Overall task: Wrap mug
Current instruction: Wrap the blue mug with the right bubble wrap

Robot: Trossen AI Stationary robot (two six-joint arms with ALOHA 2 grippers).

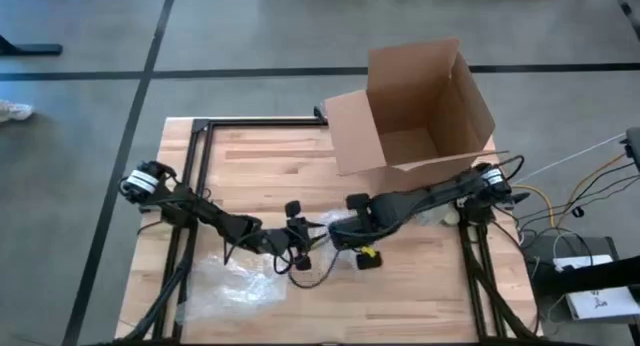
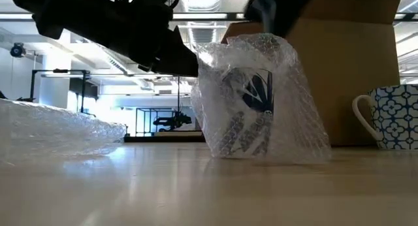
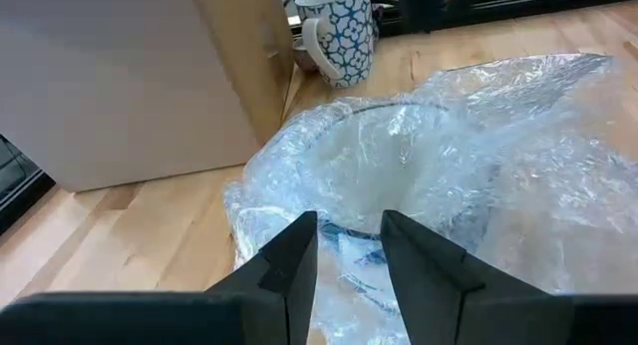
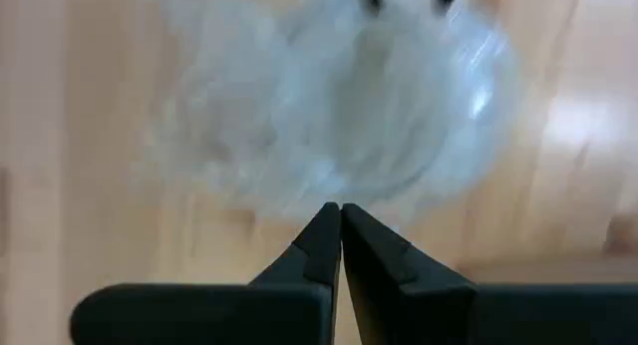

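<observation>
A mug with a dark blue print stands upright on the table, loosely covered by bubble wrap (image 2: pixel 261 102), (image 1: pixel 338 226). My left gripper (image 3: pixel 349 247), (image 1: pixel 300 244) is at the wrap's left side, its fingers apart. My right gripper (image 4: pixel 340 213), (image 1: pixel 350 224) is shut and points down just above the wrapped mug's top (image 2: pixel 261 36). The mug's rim is hidden under the film. My left gripper holds its two fingers apart, at the near edge of the film around the mug. The fingers come roughly level from the table's left. The wrap stays draped over the mug and reaches the table. My right gripper's shut fingertips (image 4: pixel 329 225) are right over the wrap; whether they touch it, I cannot tell.
An open cardboard box (image 1: pixel 415 106) stands upright at the far right. A second blue-and-white patterned mug (image 2: pixel 390 116), (image 3: pixel 339 31) stands beside it. A loose sheet of bubble wrap (image 1: pixel 235 281), (image 2: pixel 52 131) lies at the near left.
</observation>
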